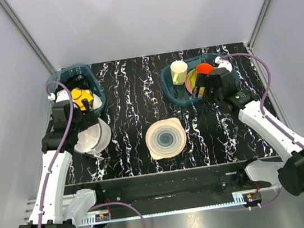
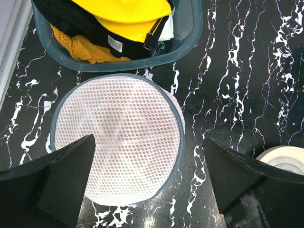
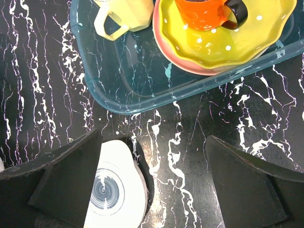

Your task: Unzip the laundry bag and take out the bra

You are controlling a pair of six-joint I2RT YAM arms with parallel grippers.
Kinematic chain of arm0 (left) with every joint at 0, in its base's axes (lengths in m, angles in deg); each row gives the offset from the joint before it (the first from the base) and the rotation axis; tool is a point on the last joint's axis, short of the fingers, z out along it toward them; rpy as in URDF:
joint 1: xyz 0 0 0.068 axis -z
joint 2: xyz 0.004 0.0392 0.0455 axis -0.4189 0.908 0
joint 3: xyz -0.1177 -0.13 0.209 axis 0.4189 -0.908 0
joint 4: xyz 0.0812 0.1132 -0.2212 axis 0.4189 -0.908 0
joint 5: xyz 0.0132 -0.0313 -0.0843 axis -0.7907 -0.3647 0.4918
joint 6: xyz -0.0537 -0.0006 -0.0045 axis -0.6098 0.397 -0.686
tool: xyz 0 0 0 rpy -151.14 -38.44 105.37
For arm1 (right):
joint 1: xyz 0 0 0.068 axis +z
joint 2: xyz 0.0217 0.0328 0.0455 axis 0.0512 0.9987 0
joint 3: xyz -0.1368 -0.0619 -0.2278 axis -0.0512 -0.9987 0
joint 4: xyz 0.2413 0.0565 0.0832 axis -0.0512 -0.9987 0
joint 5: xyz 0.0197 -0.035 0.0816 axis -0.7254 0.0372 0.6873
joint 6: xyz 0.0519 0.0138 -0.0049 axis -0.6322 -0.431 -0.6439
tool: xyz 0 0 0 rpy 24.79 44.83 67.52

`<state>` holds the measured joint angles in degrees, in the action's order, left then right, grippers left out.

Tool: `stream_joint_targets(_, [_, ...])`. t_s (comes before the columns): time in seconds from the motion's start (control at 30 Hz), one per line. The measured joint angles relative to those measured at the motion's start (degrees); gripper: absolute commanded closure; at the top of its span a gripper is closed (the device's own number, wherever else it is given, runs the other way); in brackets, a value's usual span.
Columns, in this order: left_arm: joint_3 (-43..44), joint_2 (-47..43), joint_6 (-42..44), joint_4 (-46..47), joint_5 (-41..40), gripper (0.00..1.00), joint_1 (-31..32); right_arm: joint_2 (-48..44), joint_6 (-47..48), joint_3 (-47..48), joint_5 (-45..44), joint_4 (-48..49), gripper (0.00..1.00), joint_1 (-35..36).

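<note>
Both empty and wide open: left hand [image 2: 148,142] straight above the laundry bag [image 2: 118,118], right hand [image 3: 153,137] well apart.

Only a white garment tag [image 2: 115,43], its print illegible
</note>
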<state>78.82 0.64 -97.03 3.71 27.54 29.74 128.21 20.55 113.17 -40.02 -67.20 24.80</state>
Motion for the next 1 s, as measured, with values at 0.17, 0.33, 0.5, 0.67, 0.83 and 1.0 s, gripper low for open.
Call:
stream_joint_targets(0.17, [0.00, 0.11, 0.02, -0.42, -0.31, 0.01, 0.00, -0.72, -0.50, -0.24, 0.17, 0.13, 0.00, 0.00])
stream_joint_targets(0.33, [0.68, 2.01, 0.04, -1.51, -2.03, 0.01, 0.66, -0.79, -1.07, -0.52, 1.20, 0.44, 0.00, 0.00])
stream_joint_targets(0.5, [1.31, 5.05, -0.35, -3.26, -6.73, 0.01, 7.69, -0.79, -1.51, -1.03, 2.40, 1.01, 0.00, 0.00])
stream_joint_targets(0.67, [1.29, 8.94, -3.19, -3.02, -9.62, 0.09, 12.24, -0.79, -1.70, -1.16, 3.28, 1.46, 0.00, 0.00])
stream_joint_targets(0.83, [1.20, 14.56, -6.43, -2.73, -13.70, 0.34, 14.29, -0.79, -1.75, -1.68, 4.13, 1.99, 0.00, 0.00])
stream_joint_targets(1.0, [1.14, 17.11, -8.15, -2.69, -16.65, 0.93, 15.67, -0.81, -1.79, -2.12, 4.66, 2.49, 0.00, 0.00])
